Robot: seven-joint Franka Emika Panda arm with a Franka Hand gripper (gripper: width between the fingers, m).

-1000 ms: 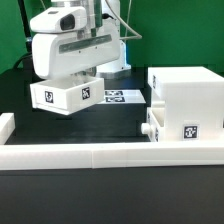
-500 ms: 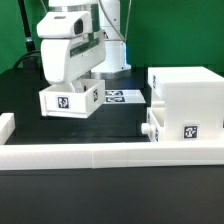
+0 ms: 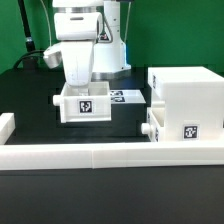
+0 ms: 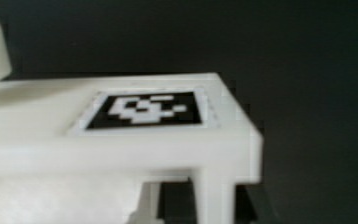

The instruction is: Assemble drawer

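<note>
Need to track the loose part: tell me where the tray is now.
In the exterior view the tray hangs left of centre under the gripper, just left of the casing and in front of the marker board.

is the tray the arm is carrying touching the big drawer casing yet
Apart. In the exterior view a strip of black table and the marker board shows between the tray under the gripper and the casing.

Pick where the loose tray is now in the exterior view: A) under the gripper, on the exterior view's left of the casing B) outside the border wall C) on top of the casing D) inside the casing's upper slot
A: the tray sits directly below the gripper, apart from the casing.
</note>
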